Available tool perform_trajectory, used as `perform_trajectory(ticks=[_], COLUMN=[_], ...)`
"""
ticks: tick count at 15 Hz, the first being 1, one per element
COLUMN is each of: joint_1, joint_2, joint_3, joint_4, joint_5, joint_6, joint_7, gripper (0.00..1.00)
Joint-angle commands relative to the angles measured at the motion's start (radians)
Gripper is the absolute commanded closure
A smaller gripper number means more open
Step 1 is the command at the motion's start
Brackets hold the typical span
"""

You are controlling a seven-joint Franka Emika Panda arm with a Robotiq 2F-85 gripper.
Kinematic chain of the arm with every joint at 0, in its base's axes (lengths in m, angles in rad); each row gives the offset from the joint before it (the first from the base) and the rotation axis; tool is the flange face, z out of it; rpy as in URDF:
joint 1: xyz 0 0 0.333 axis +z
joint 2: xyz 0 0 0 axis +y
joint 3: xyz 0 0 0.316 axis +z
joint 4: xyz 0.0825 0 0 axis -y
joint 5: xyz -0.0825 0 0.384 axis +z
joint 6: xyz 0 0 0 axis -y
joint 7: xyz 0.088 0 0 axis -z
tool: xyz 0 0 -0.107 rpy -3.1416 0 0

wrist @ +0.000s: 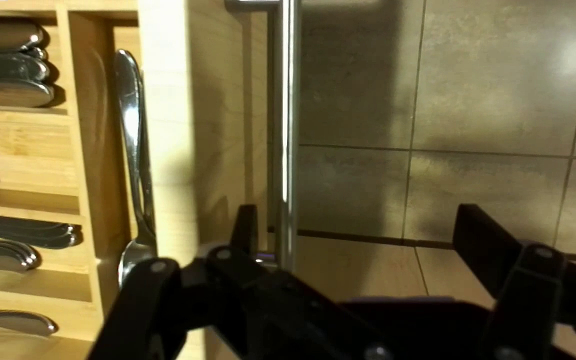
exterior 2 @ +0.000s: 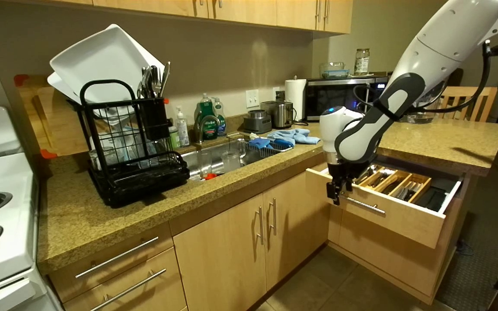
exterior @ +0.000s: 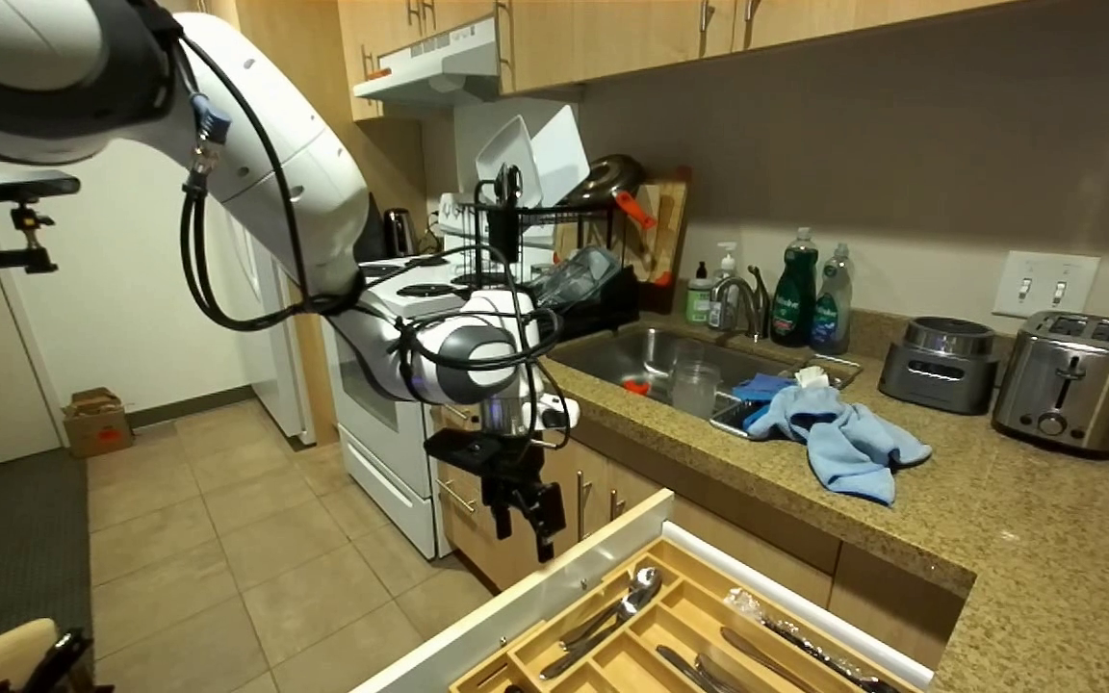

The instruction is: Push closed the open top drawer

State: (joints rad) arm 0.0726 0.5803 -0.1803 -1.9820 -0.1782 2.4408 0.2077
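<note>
Speckled counter (exterior: 1026,500) spreads across the right of an exterior view, and from beneath its edge the top drawer (exterior: 612,551) stands well out, divided utensil tray (exterior: 694,606) on show. The gripper (exterior: 524,541) hangs pointing downward on the drawer's outer side, which seems the proper side to push from. In an exterior view the flat front panel (exterior 2: 400,220) shows, with the gripper before it near one end of the bar handle (exterior 2: 365,204). Pushing there, off the middle, may make the drawer bind askew; I would shift toward the handle's centre, then drive straight back under the counter at an even pace. In the wrist view the gripper is spread wide and grasps nothing: one of its fingers (wrist: 245,225) overlaps the panel side of the bar, the other stands out over the floor tiles (wrist: 488,100). Whether the nearer finger reaches down behind the bar, or touches it, I cannot tell. Best settle that before any sideways shift, since it could snag; then keep the tips below the panel's top edge, so the push lands on wood, not among the cutlery (wrist: 130,115).
</note>
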Motion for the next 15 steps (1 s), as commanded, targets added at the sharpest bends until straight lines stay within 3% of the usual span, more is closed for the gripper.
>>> perform_trajectory(ticks=[1,9,15], joint_1=[0.026,0.04,0.057], joint_2=[0.025,0.042,0.079], joint_3=[-0.043,-0.061,-0.116], joint_4=[0.021,0.029,0.052], joint_5=[-0.058,-0.07,-0.112], joint_6=[0.015,0.003,0.003], joint_7=[0.112,0.176,0.235], gripper=[0.0,0.0,0.0])
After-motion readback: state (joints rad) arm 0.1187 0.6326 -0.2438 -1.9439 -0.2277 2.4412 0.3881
